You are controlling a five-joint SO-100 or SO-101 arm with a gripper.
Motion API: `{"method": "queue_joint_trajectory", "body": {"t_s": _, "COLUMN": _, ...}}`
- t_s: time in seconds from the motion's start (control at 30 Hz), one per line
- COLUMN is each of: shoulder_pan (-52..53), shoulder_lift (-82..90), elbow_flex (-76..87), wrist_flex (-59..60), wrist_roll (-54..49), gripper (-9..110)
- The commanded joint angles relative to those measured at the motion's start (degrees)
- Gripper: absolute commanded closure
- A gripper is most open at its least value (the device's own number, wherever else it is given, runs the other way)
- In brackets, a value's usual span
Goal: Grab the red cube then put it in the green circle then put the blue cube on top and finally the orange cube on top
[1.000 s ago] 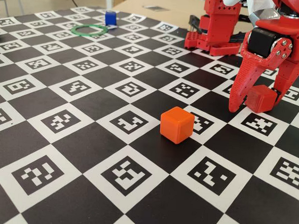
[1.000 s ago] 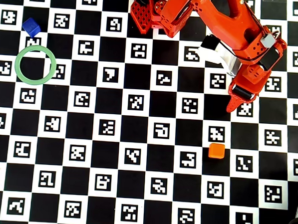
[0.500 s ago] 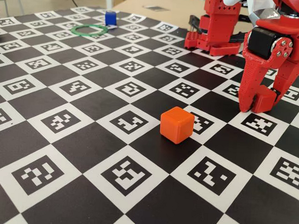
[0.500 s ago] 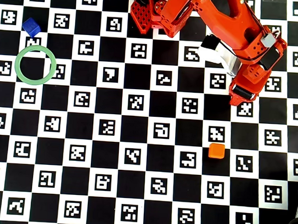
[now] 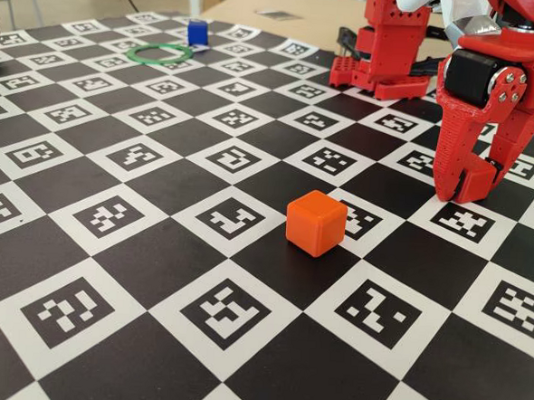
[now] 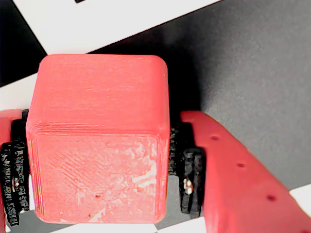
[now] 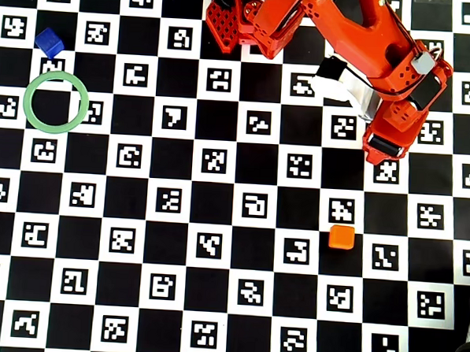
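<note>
The pincer [image 5: 463, 187] squeezes the red cube [image 6: 97, 138] at the right of the fixed view. It should lift straight up, then carry it to the green circle [image 7: 56, 101], upper left.

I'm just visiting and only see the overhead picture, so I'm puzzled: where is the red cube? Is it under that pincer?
Observer: Yes. The wrist view shows the red cube between the fingers of the pincer.
Operator: Is it actually being squeezed?
Observer: Black ribbed pads press against both its sides.
Operator: Is it in the air?
Observer: In the fixed view it sits low, close to the board. I cannot tell whether it is lifted.
</note>
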State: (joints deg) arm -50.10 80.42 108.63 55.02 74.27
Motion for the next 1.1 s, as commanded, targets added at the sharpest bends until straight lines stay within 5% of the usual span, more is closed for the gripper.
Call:
{"method": "queue_joint_trajectory", "body": {"t_s": 0.0, "shoulder_pan": 1.3, "shoulder_lift": 1.9, "elbow_flex": -5.3, "wrist_flex": 4.5, "wrist_roll": -2.2, "gripper": 93}}
{"method": "queue_joint_trajectory", "body": {"t_s": 0.73, "shoulder_pan": 29.8, "shoulder_lift": 7.6, "elbow_flex": -48.3, "wrist_flex": 46.9, "wrist_roll": -41.0, "gripper": 96}}
{"method": "queue_joint_trajectory", "body": {"t_s": 1.07, "shoulder_pan": 48.8, "shoulder_lift": 16.9, "elbow_flex": -32.1, "wrist_flex": 49.6, "wrist_roll": -75.1, "gripper": 98}}
